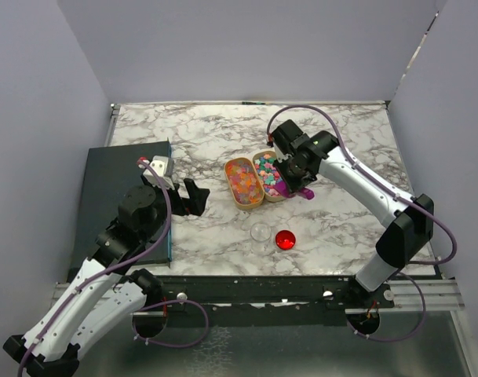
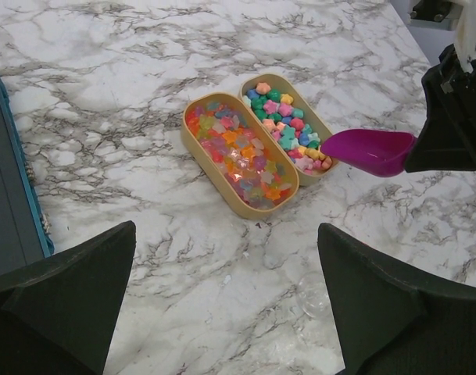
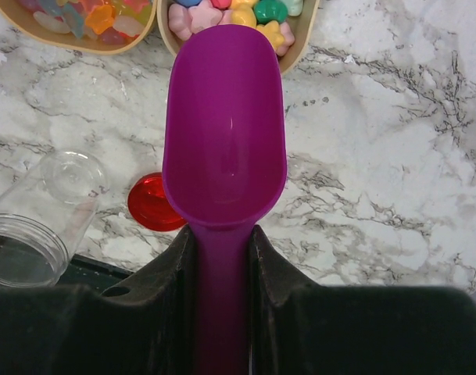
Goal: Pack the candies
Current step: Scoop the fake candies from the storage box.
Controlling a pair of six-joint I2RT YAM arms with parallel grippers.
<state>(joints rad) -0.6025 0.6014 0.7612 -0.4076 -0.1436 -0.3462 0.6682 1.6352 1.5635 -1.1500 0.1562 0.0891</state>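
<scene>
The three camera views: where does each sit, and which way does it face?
Top external: fixed high behind the arm bases, looking down on the table; both arms show.
Left wrist: on the left arm, facing the candy trays; the open left tool frames the bottom.
Right wrist: on the right arm, looking along the purple scoop the right tool grips.
Both wrist views share scoop and trays.

No readable text or labels anywhere

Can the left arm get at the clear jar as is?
Probably yes: the left claw is open and empty, and only bare marble lies between it and the clear jar.
</scene>
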